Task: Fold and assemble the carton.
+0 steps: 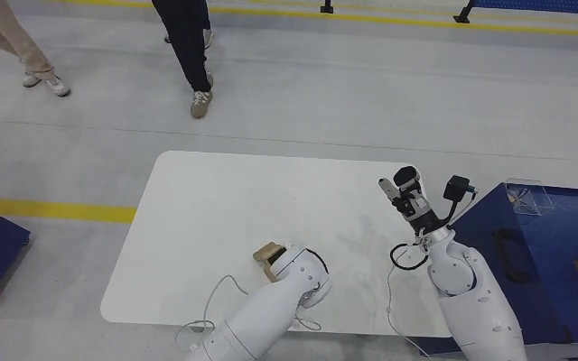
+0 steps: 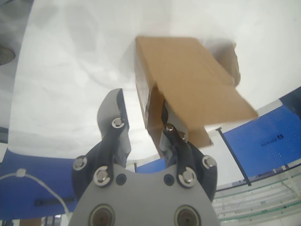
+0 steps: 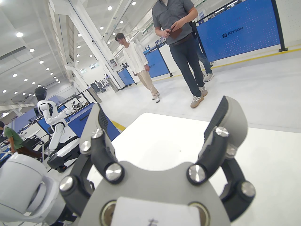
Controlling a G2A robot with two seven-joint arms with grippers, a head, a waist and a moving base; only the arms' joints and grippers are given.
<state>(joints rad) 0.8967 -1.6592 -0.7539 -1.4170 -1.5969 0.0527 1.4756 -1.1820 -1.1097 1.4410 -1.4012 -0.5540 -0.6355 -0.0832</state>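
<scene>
Left gripper straddles one side wall of the carton, jaws spread, not clamped. Carton's long axis runs away from it. Right gripper, jaws wide apart, sits well off to the right.

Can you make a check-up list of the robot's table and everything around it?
Surface: white table, rounded corners.
Job's things: brown carton, partly folded, several flaps open.
Clutter: nothing seen.
Grippers: left gripper open, one finger in the carton's open end; right gripper open, empty, above the table.
Cables: white cable beside the left arm; black cable looped at the right arm.
Surroundings: grey floor, yellow line, blue panels.
</scene>
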